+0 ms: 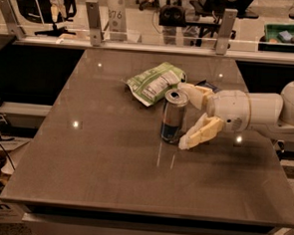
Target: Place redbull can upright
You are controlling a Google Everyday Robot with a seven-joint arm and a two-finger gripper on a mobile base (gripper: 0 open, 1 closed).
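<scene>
Claw (186,116) spread wide beside the upright redbull can (173,120) on the worktop (104,162); green snack bag (153,83) just behind.

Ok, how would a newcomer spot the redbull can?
On the brown table, look mid-table, just in front of the green snack bag. The redbull can stands upright at the open gripper reaching in from the right. It alone is a slim shiny metal cylinder; the bag lies flat.

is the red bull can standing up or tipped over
Upright. The slim silver and blue metal can stands on its base on the brown table, top up; the open gripper is beside it.
</scene>
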